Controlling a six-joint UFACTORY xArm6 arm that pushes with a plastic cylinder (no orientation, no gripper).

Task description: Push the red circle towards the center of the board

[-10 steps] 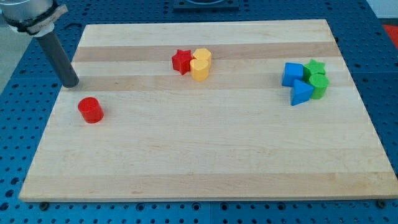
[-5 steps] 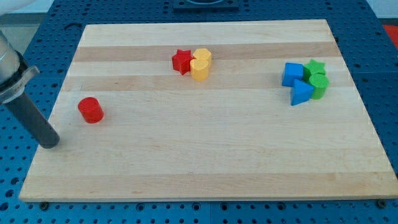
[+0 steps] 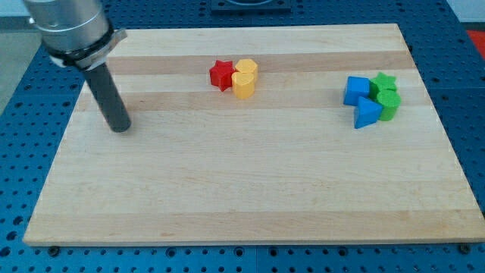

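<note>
The red circle does not show anywhere in the camera view. My dark rod stands over the left part of the wooden board [image 3: 250, 174], and my tip [image 3: 120, 128] rests close to where the red circle lay in the earlier frames. The rod does not hide the circle. The tip is far to the left of all the other blocks.
A red star [image 3: 220, 74] touches two yellow blocks [image 3: 244, 78] at the top centre. At the right, a blue cube [image 3: 355, 90], a blue triangle [image 3: 367, 113], a green star [image 3: 384, 80] and a green cylinder [image 3: 389, 103] sit bunched together.
The rod swung from the board's upper left down past the left edge, then back right and up onto the red circle's spot. The circle no longer shows. The other blocks have not moved.
</note>
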